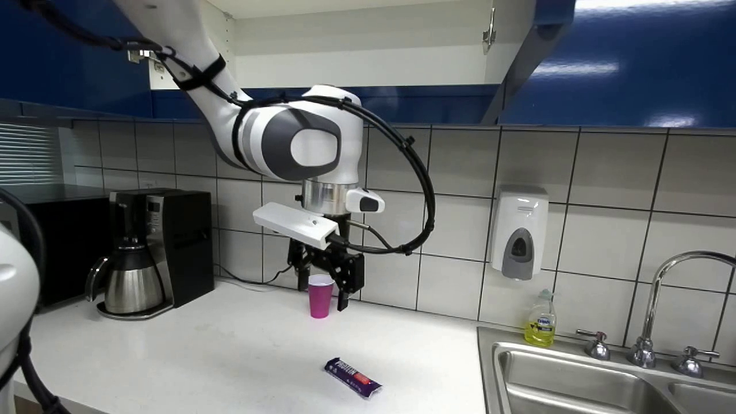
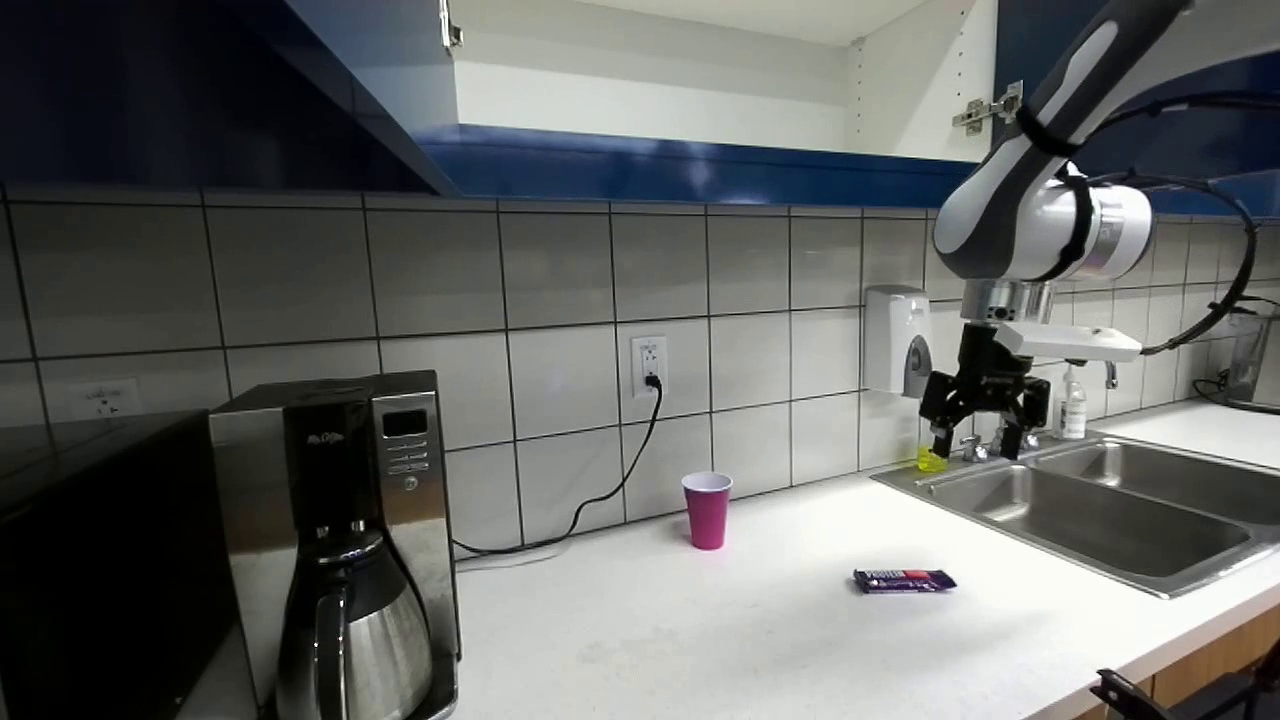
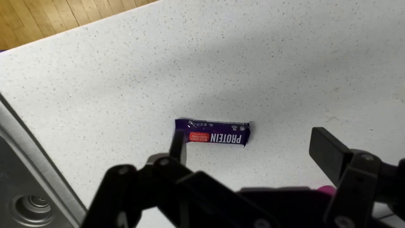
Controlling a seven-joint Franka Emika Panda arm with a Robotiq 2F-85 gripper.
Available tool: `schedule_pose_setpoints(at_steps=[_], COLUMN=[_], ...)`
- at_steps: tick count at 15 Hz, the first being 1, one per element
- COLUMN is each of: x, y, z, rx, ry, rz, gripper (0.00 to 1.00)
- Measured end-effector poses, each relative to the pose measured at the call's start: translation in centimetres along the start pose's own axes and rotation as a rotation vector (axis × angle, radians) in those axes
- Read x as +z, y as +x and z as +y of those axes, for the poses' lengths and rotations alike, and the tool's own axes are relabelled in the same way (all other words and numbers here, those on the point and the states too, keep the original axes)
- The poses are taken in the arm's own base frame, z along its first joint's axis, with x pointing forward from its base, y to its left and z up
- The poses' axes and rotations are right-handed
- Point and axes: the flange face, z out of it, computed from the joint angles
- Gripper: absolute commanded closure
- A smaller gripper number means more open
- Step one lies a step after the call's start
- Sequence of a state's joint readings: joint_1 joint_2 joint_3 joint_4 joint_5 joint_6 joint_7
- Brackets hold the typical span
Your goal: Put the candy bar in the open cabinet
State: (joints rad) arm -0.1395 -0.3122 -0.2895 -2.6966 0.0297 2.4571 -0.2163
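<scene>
The candy bar [image 1: 352, 378] is a dark purple wrapped bar with a red patch. It lies flat on the white counter, also seen in an exterior view [image 2: 905, 581] and the wrist view [image 3: 215, 128]. My gripper [image 1: 323, 294] is open and empty above the counter, pointing down; it also shows in an exterior view [image 2: 976, 448]. In the wrist view my gripper [image 3: 249, 136] has its fingers wide apart, and the left fingertip overlaps the bar's left end. The open cabinet [image 1: 362, 66], blue-doored with a white interior, is above and behind the arm; it also shows in an exterior view [image 2: 650, 85].
A pink cup [image 2: 708, 515] stands near the tiled wall. A coffee maker [image 1: 192, 247] stands at the counter's far side. A steel sink [image 1: 489, 374] lies opposite, with a dish soap bottle [image 1: 540, 322] and a wall soap dispenser [image 1: 520, 224]. Cabinet doors [image 1: 627, 69] jut outward.
</scene>
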Motion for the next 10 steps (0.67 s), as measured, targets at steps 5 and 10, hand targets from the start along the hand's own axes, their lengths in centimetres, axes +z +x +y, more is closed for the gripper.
schedule_pose_setpoints(at_steps=[5,10], x=[4.1,7.6], y=[2.2,5.2], z=[1.1,1.7], rx=[0.061,0.081], ry=[-0.003,0.009], rz=[-0.015,-0.031], gripper=[0.00,0.00])
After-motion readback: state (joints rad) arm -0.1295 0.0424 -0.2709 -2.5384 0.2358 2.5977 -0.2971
